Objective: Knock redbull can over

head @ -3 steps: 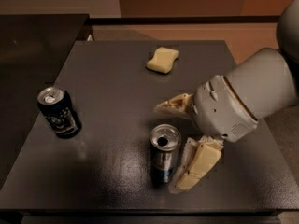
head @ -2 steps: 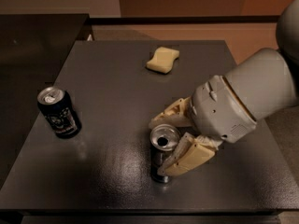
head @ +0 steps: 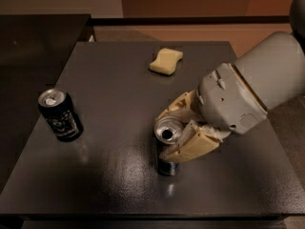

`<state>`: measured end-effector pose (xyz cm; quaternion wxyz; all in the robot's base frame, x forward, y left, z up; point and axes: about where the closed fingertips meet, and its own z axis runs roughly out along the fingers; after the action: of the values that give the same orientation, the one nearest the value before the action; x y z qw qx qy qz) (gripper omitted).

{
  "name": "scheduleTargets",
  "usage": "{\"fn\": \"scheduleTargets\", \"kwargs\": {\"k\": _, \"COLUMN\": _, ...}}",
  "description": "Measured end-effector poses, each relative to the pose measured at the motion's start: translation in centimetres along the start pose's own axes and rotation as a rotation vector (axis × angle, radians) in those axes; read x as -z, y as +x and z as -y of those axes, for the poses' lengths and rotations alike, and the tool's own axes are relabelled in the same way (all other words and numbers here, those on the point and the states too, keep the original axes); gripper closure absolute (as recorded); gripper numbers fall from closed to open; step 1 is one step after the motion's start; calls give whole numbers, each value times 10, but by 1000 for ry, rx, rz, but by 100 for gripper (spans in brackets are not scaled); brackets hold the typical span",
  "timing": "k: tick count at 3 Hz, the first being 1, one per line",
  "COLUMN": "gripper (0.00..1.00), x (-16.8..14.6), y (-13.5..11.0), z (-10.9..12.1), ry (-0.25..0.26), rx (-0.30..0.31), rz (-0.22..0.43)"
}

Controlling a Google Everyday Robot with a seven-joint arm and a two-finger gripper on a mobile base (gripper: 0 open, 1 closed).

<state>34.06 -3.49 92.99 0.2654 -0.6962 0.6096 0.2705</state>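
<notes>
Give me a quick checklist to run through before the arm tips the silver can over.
1. Redbull can upright, not yet knocked: ok.
2. Gripper at the can's top, high enough to tip it: ok.
3. Dark can far off to the left of the fall zone: ok.
4. Sponge away at the far side: ok.
5. Roll-off risk, since the can stands nearer the table front edge: cannot tell.

Matt plastic claw [head: 167, 135] around shiny metal redbull can [head: 167, 168]; glossy table [head: 119, 89]
</notes>
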Motion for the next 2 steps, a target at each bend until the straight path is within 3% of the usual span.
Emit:
{"fn": "scheduleTargets", "kwargs": {"k": 1, "gripper": 100, "x": 27, "y": -5, "z": 20, "ry": 40, "rx": -1, "rz": -109}}
{"fn": "scheduleTargets", "kwargs": {"k": 2, "gripper": 100, "x": 53, "y": -4, "z": 41, "ry": 88, "rx": 56, "rz": -272}}
